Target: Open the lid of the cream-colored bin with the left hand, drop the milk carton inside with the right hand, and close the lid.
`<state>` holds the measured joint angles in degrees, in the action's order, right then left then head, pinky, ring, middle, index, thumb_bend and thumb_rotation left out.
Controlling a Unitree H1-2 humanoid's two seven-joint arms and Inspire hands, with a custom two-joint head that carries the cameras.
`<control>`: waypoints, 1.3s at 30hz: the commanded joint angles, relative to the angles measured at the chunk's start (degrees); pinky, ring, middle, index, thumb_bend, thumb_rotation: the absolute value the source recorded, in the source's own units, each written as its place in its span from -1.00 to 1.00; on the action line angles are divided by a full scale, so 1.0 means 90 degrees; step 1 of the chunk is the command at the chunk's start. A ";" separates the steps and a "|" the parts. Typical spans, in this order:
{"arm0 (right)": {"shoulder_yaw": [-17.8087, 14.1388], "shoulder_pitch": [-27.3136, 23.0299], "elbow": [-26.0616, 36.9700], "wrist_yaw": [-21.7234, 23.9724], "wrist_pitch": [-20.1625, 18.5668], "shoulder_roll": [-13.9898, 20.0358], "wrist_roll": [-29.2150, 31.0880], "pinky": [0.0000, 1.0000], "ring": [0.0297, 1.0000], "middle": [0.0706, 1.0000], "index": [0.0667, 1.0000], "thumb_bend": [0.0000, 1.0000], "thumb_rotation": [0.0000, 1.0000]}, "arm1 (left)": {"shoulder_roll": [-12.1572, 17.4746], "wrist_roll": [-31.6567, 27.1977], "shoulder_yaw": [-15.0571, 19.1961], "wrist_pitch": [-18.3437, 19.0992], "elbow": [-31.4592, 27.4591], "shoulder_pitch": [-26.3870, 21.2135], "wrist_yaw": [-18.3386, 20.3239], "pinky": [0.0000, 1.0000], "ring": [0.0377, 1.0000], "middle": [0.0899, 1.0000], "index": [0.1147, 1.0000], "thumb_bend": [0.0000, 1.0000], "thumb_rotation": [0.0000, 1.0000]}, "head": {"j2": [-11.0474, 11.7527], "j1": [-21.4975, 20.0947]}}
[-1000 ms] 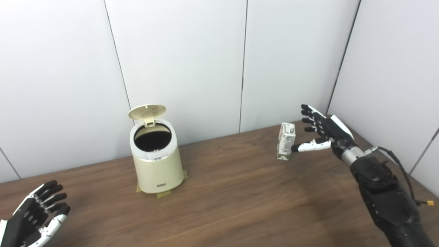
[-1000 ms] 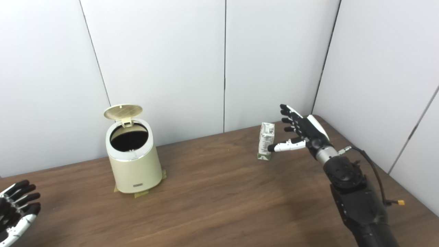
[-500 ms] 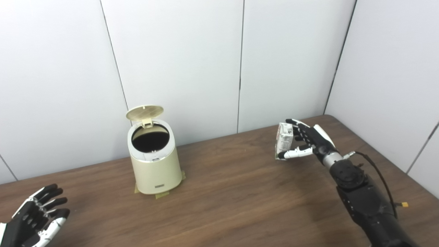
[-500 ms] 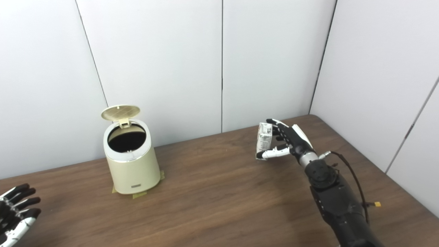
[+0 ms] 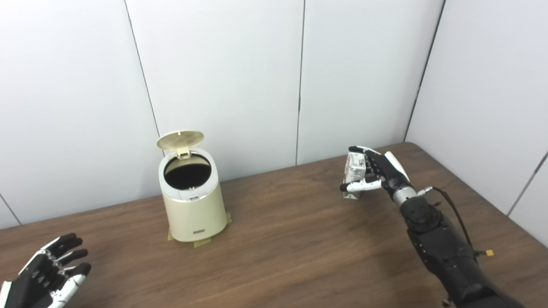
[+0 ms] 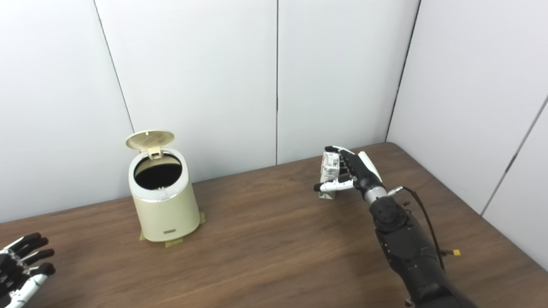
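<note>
The cream-colored bin [image 5: 195,209] stands at the back left of the table with its round lid [image 5: 180,139] tipped up on the rear hinge, so the dark inside shows. A small white and green milk carton [image 5: 352,172] stands upright on the table at the back right. My right hand [image 5: 384,172] is wrapped around it: fingers curl over its top and far side, and the thumb crosses its front. The carton's base touches the wood. My left hand [image 5: 48,278] rests low at the bottom left corner, open, far from the bin.
Pieces of tape [image 5: 200,243] stick out under the bin's base. White wall panels close off the back and right of the brown table [image 5: 299,252]. A thin cable with a yellow plug [image 5: 488,253] hangs off my right forearm.
My right hand has moved in from beside the carton and closed its fingers and thumb around it. The camera has shifted slightly. Bin, lid and left hand have stayed where they were.
</note>
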<state>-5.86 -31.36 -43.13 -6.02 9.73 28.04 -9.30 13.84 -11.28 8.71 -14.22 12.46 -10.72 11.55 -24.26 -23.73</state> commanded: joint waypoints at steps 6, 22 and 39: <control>0.0025 -0.0504 -0.0199 -0.1436 0.0481 -0.0029 -0.0586 -0.50 -0.39 -0.28 -0.04 0.05 -1.00 | 0.0068 0.0178 -0.0038 0.0029 -0.0352 -0.0079 -0.0116 0.13 0.45 0.54 0.47 -0.09 -1.00 | -0.0045 0.0011; 0.0362 -0.0139 0.1729 -0.1507 0.0116 -0.0154 -0.1224 -0.36 -0.28 -0.24 -0.01 0.04 -1.00 | 0.0062 0.0533 -0.0098 -0.0040 -0.0413 -0.0071 -0.0193 0.14 0.43 0.52 0.50 -0.06 -1.00 | -0.0103 0.0426; 0.1395 -0.1114 0.4047 0.0214 -0.1207 -0.1003 -0.1993 -0.40 -0.33 -0.21 -0.01 0.05 -1.00 | -0.0146 0.0941 -0.0385 -0.1033 0.0620 -0.0265 -0.0315 0.08 0.31 0.43 0.42 0.18 -0.80 | 0.0055 0.2359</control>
<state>7.45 -37.49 -8.74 -3.42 -1.94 18.51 -27.32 13.57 -3.55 5.82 -21.52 16.36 -13.37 9.52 -23.73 -2.47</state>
